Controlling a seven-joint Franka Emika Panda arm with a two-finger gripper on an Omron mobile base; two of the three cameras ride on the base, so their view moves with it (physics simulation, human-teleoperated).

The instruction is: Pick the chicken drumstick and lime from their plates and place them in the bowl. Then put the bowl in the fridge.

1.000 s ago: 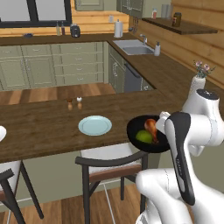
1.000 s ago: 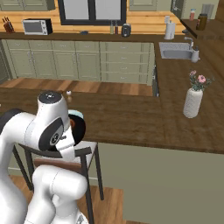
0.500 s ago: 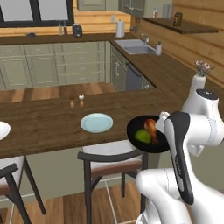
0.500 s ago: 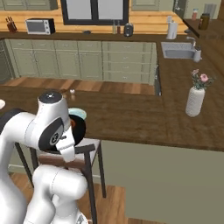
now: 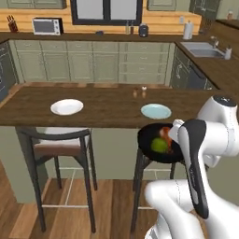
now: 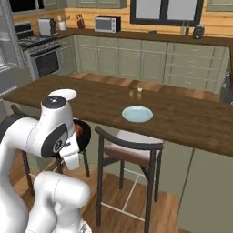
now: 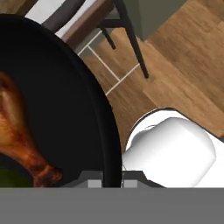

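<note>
Hand view shows the bowl [image 7: 65,109] very close up. Its shiny black rim runs down to 6 o'clock, right between the two small dark tips of the gripper [image 7: 113,180], so the gripper is clamped on the bowl's edge. The tips themselves are mostly cut off at the bottom. Inside the bowl lies the chicken drumstick [image 7: 19,135], glossy and orange-brown, its thin bone end pointing to about 5 o'clock. Just a sliver of the green lime [image 7: 11,178] peeks out at 7 o'clock.

From the left base view, the bowl [image 5: 161,142] hangs in the air in front of the wooden counter [image 5: 107,105], above a dark stool [image 5: 144,163]. The round lime [image 5: 159,145] and the drumstick [image 5: 165,134] sit inside, touching. The white arm hides the bowl's right side at 3 o'clock.

On the counter rest a flat white plate [image 5: 66,107] and a pale blue plate [image 5: 156,111], well apart. Open floor lies below the bowl.

In the right base view the arm covers most of the bowl [image 6: 82,135].
</note>
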